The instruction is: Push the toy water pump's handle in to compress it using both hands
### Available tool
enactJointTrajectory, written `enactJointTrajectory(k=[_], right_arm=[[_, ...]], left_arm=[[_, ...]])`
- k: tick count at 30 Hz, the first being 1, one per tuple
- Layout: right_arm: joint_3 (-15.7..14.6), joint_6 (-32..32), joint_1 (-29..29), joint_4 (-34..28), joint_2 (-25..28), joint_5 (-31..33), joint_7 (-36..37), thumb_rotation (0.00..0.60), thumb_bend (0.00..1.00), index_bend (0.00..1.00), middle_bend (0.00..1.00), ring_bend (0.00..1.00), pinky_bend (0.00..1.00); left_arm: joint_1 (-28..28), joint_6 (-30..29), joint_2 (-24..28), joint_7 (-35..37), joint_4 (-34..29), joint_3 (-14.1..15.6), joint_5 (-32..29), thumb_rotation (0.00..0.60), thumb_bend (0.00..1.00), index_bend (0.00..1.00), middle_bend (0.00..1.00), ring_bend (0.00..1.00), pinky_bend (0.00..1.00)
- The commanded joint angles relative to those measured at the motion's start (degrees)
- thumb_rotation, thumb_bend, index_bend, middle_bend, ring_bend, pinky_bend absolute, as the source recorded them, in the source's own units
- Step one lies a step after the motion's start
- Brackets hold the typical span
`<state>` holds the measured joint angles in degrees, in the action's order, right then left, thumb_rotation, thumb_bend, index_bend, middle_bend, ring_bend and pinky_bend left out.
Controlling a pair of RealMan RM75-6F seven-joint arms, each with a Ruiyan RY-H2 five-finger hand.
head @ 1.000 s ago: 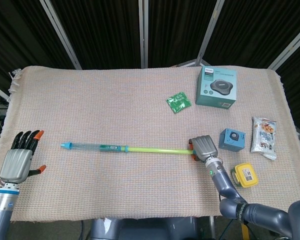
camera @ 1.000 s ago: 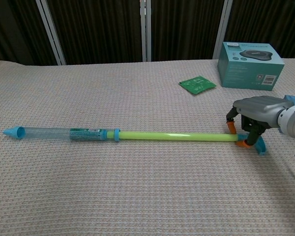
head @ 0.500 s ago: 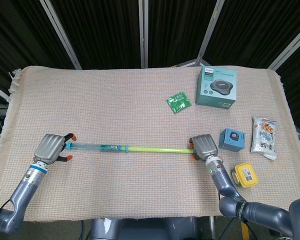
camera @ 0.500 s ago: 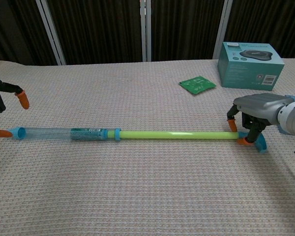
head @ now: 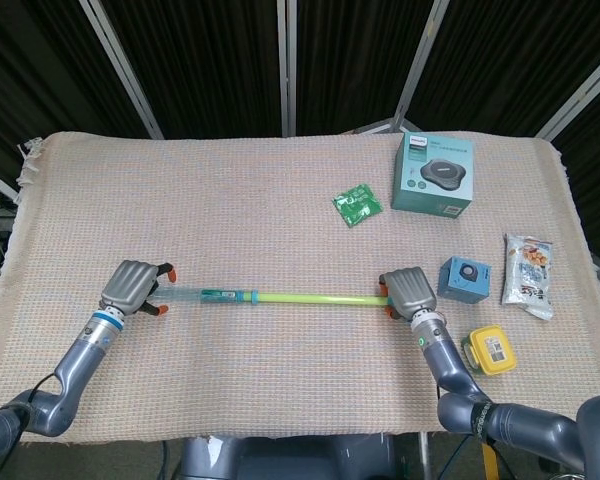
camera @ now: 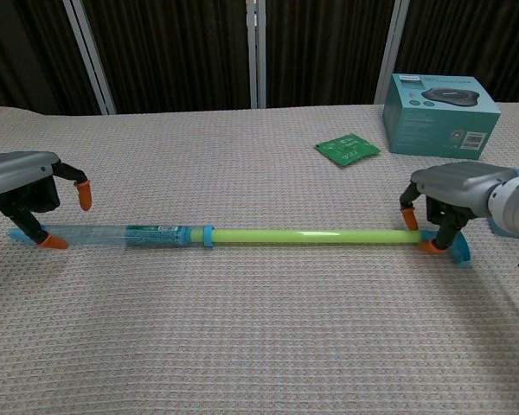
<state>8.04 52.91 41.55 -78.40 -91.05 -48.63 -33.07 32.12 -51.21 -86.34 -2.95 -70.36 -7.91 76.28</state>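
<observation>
Both hands sit at opposite ends of the toy water pump (head: 270, 296), which lies flat across the cloth-covered table (head: 230, 200) with its yellow-green rod fully drawn out. On the robot's own right, the right hand (camera: 445, 194) arches over the blue handle (camera: 456, 250), its orange-tipped fingers curled down on either side of the rod's end so that they close around it. At the other end, the left hand (camera: 26, 186) cups over the blue nozzle tip (camera: 17, 234) of the clear tube (camera: 112, 234); one fingertip touches the cloth right beside the tube while another is lifted apart above it, and I cannot tell whether the tube is truly clamped or only bracketed. A blue collar (camera: 207, 234) marks where the rod enters the tube, near the printed label. Well apart from the pump, toward the far right of the table, stand a teal box (head: 434, 172) and a green packet (head: 357, 204); nearer the right arm lie a small blue cube (head: 465, 280), a yellow-lidded tub (head: 490, 350) and a snack bag (head: 528, 272).
</observation>
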Motion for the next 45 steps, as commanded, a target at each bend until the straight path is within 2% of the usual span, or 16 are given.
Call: enactJointTrajectory(k=[1, 7, 15, 22, 26, 30, 45], right_arm=[[0.02, 0.0, 0.12, 0.19, -0.22, 0.31, 0.0, 0.6, 0.42, 0.68, 1.0, 1.0, 1.0], [-0.25, 0.05, 0.06, 0.45, -0.43, 0.22, 0.29, 0.6, 0.42, 0.69, 1.0, 1.0, 1.0], [-0.3, 0.17, 0.24, 0.77, -0.64, 0.14, 0.4, 0.6, 0.43, 0.69, 1.0, 1.0, 1.0], [-0.33, 0.3, 0.25, 0.82, -0.58, 0.16, 0.54, 0.6, 0.43, 0.69, 1.0, 1.0, 1.0], [-0.35, 0.42, 0.26, 0.72, -0.42, 0.19, 0.51, 0.6, 0.43, 0.69, 1.0, 1.0, 1.0], [-0.31, 0.55, 0.28, 0.49, -0.19, 0.19, 0.5, 0.6, 0.43, 0.7, 1.0, 1.0, 1.0], [0.14, 1.26, 0.27, -1.34, 0.62, 0.0, 1.06, 0.6, 0.44, 0.71, 1.0, 1.0, 1.0]], left_arm=[[0.65, 1.05, -0.69, 0.1, 1.16, 0.12, -0.89, 0.6, 0.0, 0.45, 0.99, 0.91, 1.0], [1.37, 2.98, -2.2, 0.81, 3.46, 0.42, -2.37, 0.6, 0.0, 0.45, 0.99, 0.91, 1.0], [2.36, 4.62, -3.73, 2.43, 6.12, 0.74, -3.13, 0.6, 0.11, 0.46, 0.99, 0.91, 1.0], [2.86, 4.95, -4.39, 3.04, 6.86, 0.84, -3.47, 0.6, 0.14, 0.46, 0.99, 0.91, 1.0], [3.0, 4.34, -4.51, 3.85, 6.93, 0.74, -3.22, 0.6, 0.27, 0.53, 0.99, 0.91, 1.0], [3.06, 4.0, -4.36, 4.22, 6.81, 0.85, -3.02, 0.6, 0.35, 0.64, 0.99, 0.91, 1.0], [3.32, 3.25, -3.42, 4.36, 4.39, 0.7, -3.53, 0.6, 0.42, 0.78, 0.99, 0.91, 1.0]])
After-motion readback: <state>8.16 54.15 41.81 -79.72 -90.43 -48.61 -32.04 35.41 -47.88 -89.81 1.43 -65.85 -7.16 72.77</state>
